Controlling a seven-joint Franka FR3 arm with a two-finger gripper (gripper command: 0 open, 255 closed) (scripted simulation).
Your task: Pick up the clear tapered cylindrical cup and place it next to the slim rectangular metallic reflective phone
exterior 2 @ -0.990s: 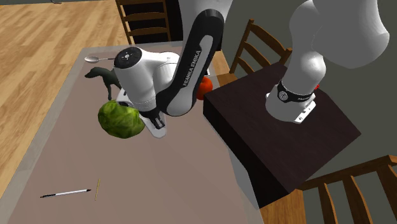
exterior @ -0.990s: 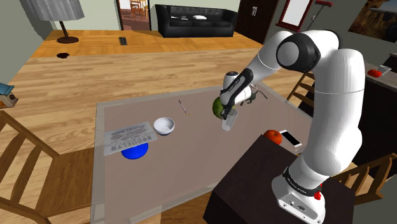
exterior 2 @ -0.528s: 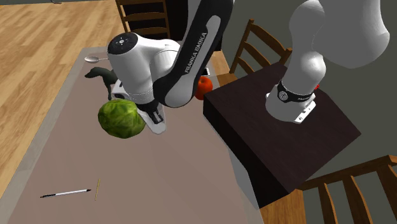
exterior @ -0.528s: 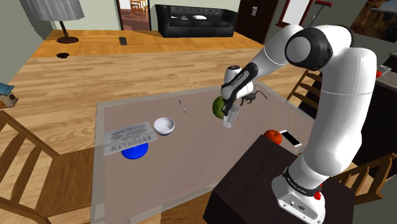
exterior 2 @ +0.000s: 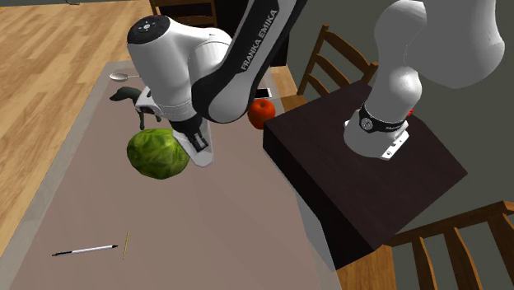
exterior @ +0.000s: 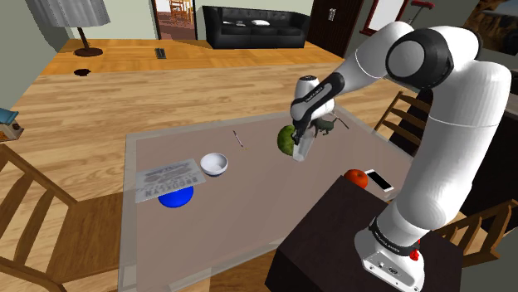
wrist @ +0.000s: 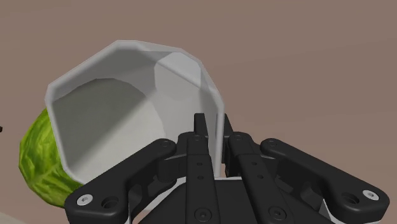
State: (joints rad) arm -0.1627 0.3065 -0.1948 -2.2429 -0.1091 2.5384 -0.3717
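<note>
Between the fingers [wrist: 200, 137], the cup [wrist: 121, 114] is clasped.

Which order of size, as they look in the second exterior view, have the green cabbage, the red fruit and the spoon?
Largest to smallest:
1. green cabbage, clearly the largest
2. red fruit
3. spoon, though the arm hides part of its handle

The table [exterior: 241, 207] was lit evenly and softly, with outlines drawn sharp. Over it, the cup's [wrist: 114, 121] inside was shaded from pale to grey, and the cabbage's [wrist: 32, 153] underside was darkened.
</note>
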